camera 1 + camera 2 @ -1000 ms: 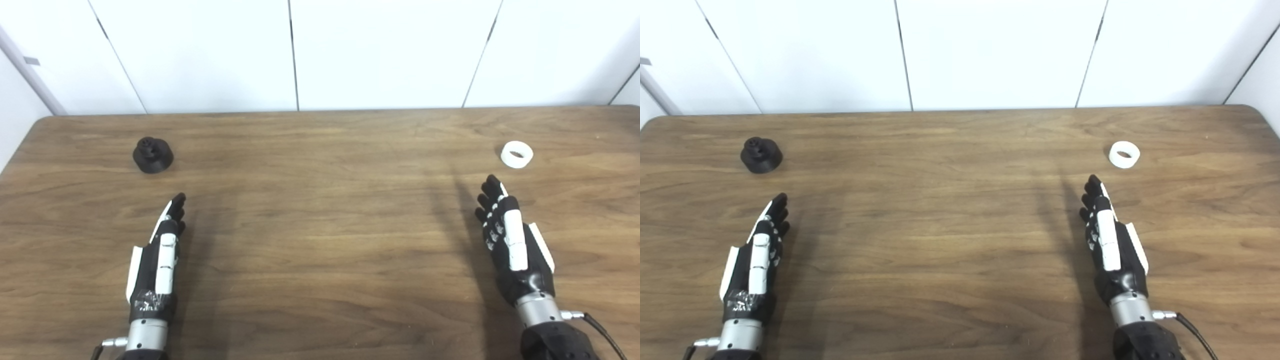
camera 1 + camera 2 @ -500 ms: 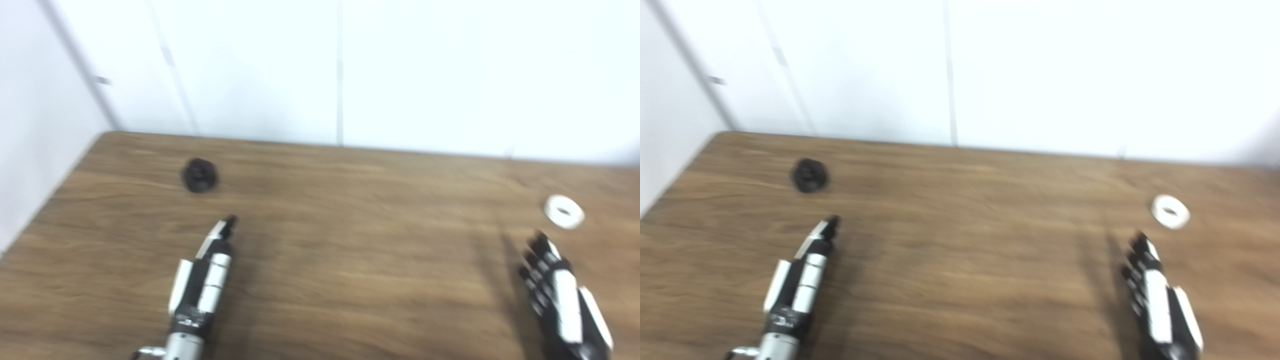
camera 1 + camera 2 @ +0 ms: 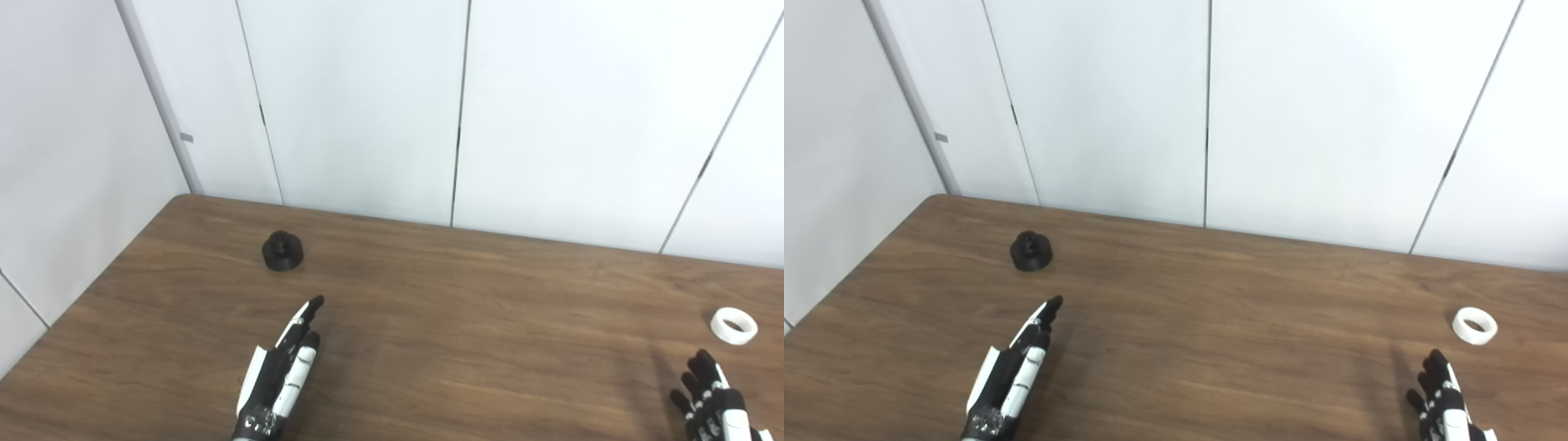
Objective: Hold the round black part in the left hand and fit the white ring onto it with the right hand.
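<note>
My view is swinging up and leftward (parts unmoved); my left hand [image 3: 278, 380] and right hand [image 3: 1442, 401], fingers released, are holding still short of black part [image 3: 283, 251] and white ring [image 3: 734, 325].

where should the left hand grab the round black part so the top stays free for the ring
Probably by the wide lower skirt of the round black part, fingers and thumb closing on opposite sides of it from above and the near side. It sits upright on the table with a narrower boss on top, which should stay uncovered for the white ring. The left hand is open, short of it.
</note>
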Robot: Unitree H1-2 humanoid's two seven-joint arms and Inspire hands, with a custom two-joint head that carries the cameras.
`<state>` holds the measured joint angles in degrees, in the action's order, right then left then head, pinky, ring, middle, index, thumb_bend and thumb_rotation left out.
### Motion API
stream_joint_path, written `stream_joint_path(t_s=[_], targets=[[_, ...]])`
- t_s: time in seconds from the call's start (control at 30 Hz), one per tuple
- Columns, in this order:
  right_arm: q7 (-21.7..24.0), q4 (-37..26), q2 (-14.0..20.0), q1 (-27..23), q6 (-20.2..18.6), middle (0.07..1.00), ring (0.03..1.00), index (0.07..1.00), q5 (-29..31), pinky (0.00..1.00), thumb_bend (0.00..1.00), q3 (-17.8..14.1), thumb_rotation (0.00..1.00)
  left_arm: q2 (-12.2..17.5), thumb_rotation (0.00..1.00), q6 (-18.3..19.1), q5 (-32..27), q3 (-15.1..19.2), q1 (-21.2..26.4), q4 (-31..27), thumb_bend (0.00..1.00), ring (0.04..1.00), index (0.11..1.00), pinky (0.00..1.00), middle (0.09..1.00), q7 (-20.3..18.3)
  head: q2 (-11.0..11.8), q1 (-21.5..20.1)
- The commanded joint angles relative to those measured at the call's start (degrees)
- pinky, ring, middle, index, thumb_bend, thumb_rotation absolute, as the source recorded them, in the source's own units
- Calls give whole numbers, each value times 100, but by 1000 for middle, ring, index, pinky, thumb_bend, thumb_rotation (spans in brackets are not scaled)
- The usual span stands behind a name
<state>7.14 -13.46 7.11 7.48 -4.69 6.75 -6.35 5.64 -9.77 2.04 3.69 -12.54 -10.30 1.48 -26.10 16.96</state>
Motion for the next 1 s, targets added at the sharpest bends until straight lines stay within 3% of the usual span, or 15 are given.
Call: stream_joint_path(t_s=[0.0,0.27,0.33,0.6,0.77,0.97], targets=[[-24,14,43,-16,69,1000,1000,1000,-13,1000,549,18,1000,-198,897,-211,-8,-64,-22,303,496,999,955,1000,981,57,-12,-21],[-41,47,27,-24,73,1000,1000,1000,61,1000,598,-11,1000,-165,763,-121,359,-91,-65,202,550,991,968,1000,986,166,-76,-109],[-60,15,22,-21,33,1000,1000,1000,46,1000,587,-12,1000,-182,660,-18,474,-56,-78,96,558,984,967,993,980,233,-76,-109],[-95,-28,16,10,2,1000,1000,1000,-14,1000,566,8,1000,-74,423,635,690,131,-31,-621,774,981,956,1000,971,393,-108,-157],[-105,-11,11,7,-15,1000,1000,1000,-24,1000,554,10,1000,54,395,1126,1203,403,188,-888,899,988,922,1000,941,602,-122,-154],[-105,-1,10,-1,-3,1000,1000,1000,-34,1000,525,41,1000,404,393,1618,1726,696,606,-825,921,975,911,988,949,652,-115,-155]])
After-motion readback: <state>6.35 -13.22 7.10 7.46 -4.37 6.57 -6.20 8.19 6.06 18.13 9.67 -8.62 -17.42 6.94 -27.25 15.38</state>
